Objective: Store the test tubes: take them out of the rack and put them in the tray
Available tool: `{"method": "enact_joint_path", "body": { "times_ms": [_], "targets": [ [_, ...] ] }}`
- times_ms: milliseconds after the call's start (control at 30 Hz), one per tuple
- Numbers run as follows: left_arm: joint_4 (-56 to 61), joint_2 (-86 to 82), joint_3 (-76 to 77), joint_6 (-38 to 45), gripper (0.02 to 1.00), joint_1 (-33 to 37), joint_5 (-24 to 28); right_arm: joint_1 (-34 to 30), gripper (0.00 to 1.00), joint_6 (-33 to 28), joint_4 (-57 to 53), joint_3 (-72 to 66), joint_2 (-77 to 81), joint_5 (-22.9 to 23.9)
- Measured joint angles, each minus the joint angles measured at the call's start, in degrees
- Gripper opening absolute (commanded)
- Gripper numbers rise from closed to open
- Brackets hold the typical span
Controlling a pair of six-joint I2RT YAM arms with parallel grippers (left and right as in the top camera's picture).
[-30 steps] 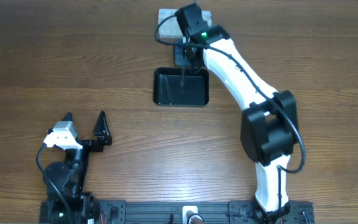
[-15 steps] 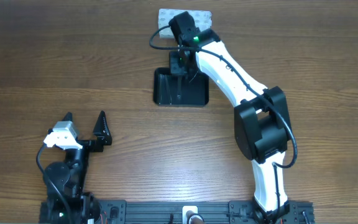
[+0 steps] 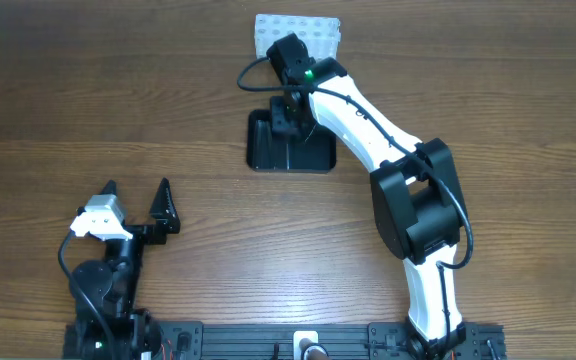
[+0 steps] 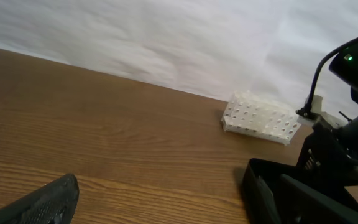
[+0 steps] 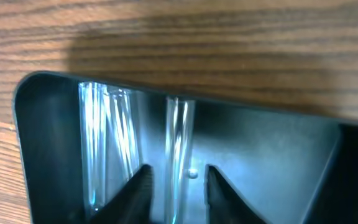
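1. Top view: the right gripper sits low in the black tray, just below the white rack. The left gripper is well apart, its fingers spread wide.
2. Left wrist view: the rack stands behind the tray.
3. Right wrist view: the right fingers, narrowly parted, flank one test tube with slim gaps. Two more tubes lie beside it.

Tray far side partly hidden beneath right arm.

Brown wood-grain counter. White perforated plastic rack lies at the far edge, about mid-width. Black rectangular plastic tray sits near the rack on its near-edge side, apart from it. Black rail runs along the near edge.
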Motion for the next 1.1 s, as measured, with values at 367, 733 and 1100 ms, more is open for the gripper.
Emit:
{"method": "enact_joint_path", "body": {
  "times_ms": [367,733,1100],
  "targets": [
    [0.0,0.0,0.0,0.0,1.0,0.0,0.0,0.0,0.577,-4.6,0.6,-0.1,-1.7,0.4],
    [0.0,0.0,0.0,0.0,1.0,0.0,0.0,-3.9,0.698,-8.4,16.2,1.5,-14.1,14.6],
    [0.0,0.0,0.0,0.0,1.0,0.0,0.0,-8.5,0.781,-12.9,32.5,1.4,-1.7,19.1]
  ]
}}
